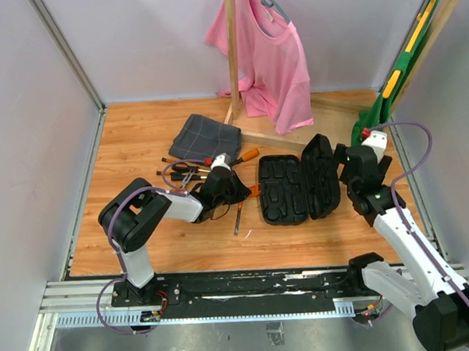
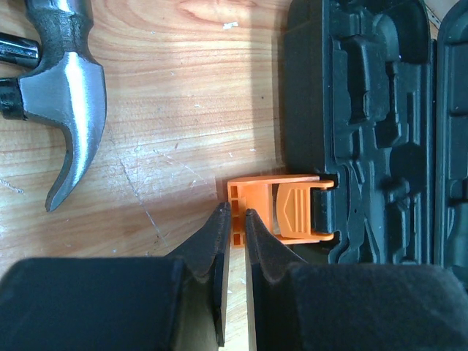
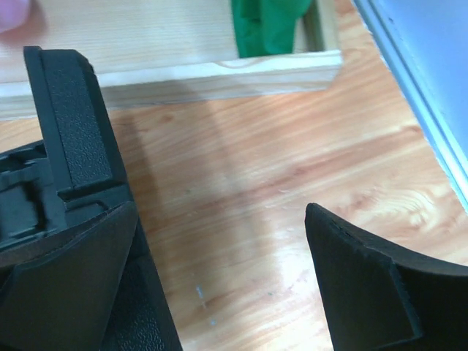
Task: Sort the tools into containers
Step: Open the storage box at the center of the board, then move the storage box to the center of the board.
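The black tool case (image 1: pixel 282 190) lies open at mid-floor, with its lid (image 1: pixel 322 174) tilted up on the right. My left gripper (image 1: pixel 237 188) is at the case's left edge. In the left wrist view its jaws (image 2: pixel 232 213) are closed to a thin gap on the end of the orange clasp (image 2: pixel 285 208). The hammer's steel head (image 2: pixel 69 95) lies to the left. Several screwdrivers (image 1: pixel 183 175) lie behind the left arm, and one (image 1: pixel 239 217) lies in front of it. My right gripper (image 1: pixel 353 168) is open beside the lid's outer shell (image 3: pixel 73 124), with bare floor between its fingers (image 3: pixel 219 212).
A dark grey checked cloth (image 1: pixel 205 137) lies behind the tools. A wooden rack (image 1: pixel 233 56) with a pink shirt (image 1: pixel 268 54) stands at the back, and its base bar (image 3: pixel 183 73) is close to the right gripper. A green item (image 1: pixel 396 78) leans at the back right. Walls close both sides.
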Controlling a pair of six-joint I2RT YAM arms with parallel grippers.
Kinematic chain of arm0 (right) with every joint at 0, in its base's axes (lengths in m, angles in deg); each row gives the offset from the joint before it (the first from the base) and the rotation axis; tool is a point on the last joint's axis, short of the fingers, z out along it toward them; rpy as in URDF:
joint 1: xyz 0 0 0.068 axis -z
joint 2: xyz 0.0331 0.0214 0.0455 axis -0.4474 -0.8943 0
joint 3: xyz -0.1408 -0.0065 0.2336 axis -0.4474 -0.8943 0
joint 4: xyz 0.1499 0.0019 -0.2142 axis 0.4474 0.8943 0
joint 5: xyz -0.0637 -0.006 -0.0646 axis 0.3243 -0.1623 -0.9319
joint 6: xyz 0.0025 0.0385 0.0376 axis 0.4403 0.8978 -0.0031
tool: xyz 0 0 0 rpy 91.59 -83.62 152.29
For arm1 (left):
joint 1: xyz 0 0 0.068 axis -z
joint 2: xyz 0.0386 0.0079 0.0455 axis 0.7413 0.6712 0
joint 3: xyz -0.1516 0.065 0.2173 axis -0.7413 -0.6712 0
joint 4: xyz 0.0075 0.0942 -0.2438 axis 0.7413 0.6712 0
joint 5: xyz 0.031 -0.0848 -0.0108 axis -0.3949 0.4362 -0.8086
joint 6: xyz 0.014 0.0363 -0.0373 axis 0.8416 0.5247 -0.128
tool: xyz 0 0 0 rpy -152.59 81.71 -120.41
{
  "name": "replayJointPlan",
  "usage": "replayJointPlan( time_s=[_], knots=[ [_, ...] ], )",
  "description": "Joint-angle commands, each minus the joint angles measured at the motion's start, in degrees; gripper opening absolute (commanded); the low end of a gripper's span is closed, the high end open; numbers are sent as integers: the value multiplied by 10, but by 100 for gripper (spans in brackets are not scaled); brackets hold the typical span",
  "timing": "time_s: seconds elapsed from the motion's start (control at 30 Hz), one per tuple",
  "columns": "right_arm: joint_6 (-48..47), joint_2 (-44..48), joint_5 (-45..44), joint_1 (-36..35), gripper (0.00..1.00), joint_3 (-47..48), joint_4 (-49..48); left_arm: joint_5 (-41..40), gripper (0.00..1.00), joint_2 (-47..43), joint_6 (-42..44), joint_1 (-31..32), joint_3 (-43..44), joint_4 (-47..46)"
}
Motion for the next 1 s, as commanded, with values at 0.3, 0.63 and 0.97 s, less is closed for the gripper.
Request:
replayJointPlan(
  time_s=[0.3,0.63,0.97],
  knots=[
    [-12,107,-98,8,99,24,148,-15,2,18,49,2,-28,153],
    [-47,83,164,8,100,41,122,-11,1,8,55,2,-31,160],
    [-34,-42,315,6,89,11,71,-23,2,-56,61,2,-63,180]
  ],
)
